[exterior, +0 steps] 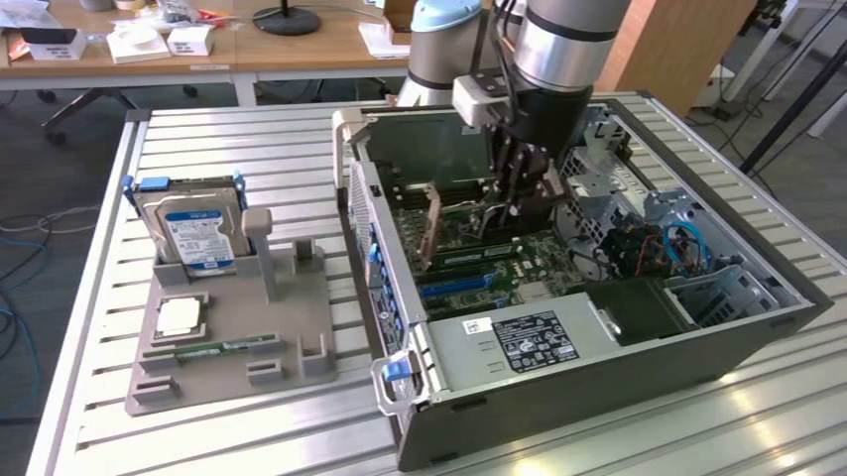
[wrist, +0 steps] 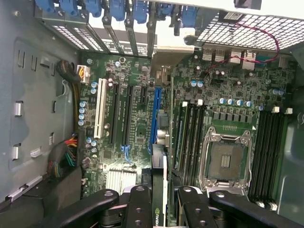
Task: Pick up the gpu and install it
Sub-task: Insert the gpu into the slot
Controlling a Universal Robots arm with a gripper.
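Step in hand: install, with the pick done. The gripper point(wrist: 161, 192) was clamped on the gpu point(wrist: 158, 209), 1 finger on each face, card held edge-down inside the open computer case point(exterior: 741, 337), just above the motherboard point(wrist: 137, 128). In the exterior view the gripper point(exterior: 523, 203) reached down into the middle of the case. In the wrist view the card edge looked roughly in line with the long blue slot point(wrist: 154, 114), not seated yet as far as I could judge. Seating likely called for edge and slot squared up, bracket end toward the rear slot openings, then a straight push. The case also held an empty CPU socket point(wrist: 225, 161) and the power supply point(exterior: 530, 337) at its near end. At the exterior view's left, the grey fixture tray point(exterior: 232, 327) held 1 hard drive point(exterior: 198, 233) upright at its far end, 1 processor chip point(exterior: 179, 315) lying flat and 1 memory stick point(exterior: 218, 347) standing on its long edge.
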